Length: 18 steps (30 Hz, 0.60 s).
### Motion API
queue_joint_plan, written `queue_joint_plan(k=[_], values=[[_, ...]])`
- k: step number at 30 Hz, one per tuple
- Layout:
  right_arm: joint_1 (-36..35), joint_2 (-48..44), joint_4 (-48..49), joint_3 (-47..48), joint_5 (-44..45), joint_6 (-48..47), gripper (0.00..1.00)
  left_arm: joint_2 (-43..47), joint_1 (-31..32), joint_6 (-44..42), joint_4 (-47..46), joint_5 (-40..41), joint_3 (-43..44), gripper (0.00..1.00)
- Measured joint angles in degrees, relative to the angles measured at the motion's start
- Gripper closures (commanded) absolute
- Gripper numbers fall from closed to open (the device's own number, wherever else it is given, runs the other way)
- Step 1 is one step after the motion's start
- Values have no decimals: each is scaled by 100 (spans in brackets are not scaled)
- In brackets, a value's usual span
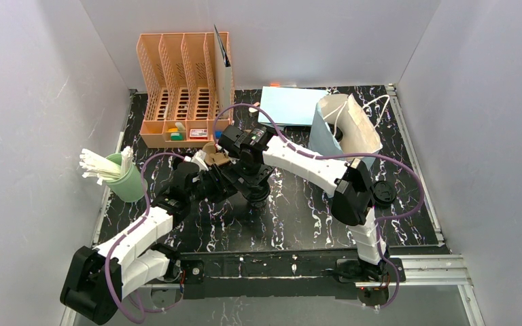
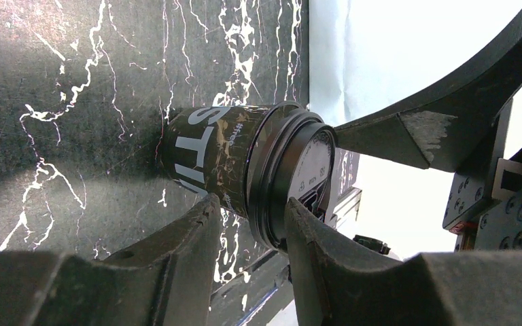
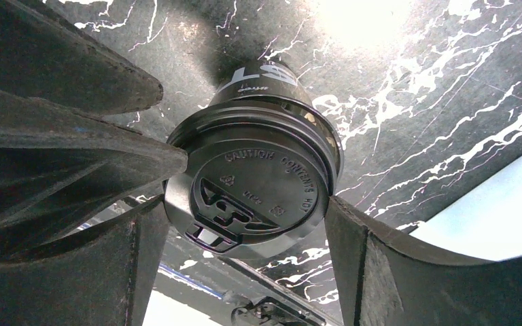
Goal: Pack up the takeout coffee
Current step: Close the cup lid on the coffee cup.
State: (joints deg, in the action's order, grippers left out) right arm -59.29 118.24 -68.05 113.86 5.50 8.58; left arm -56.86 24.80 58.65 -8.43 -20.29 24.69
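One takeout coffee cup, dark with white lettering and a black lid, stands mid-table under both grippers. My left gripper is shut on the cup: one finger presses the wall just under the lid rim, the other lies on the lid top. My right gripper is closed on the lid from above, its fingertips flanking the lid at its rim. From overhead the left gripper and right gripper meet at this cup. Another black-lidded cup stands at the right.
A light-blue paper bag with white handles stands open at the back right, with a flat light-blue sheet to its left. The brown pulp carrier sits beside an orange desk organiser. A green cup of white sticks stands at the left.
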Motion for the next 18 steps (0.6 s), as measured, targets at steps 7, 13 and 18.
queue_joint_plan(k=[7, 13, 18], values=[[0, 0, 0, -9, 153, -2, 10, 22, 0, -24, 35, 17, 0, 61], [2, -2, 28, -131, 216, -2, 10, 20, 0, -37, 39, 17, 0, 61], [2, -2, 57, -262, 227, -4, 10, 13, 0, -31, 9, -11, 0, 60]])
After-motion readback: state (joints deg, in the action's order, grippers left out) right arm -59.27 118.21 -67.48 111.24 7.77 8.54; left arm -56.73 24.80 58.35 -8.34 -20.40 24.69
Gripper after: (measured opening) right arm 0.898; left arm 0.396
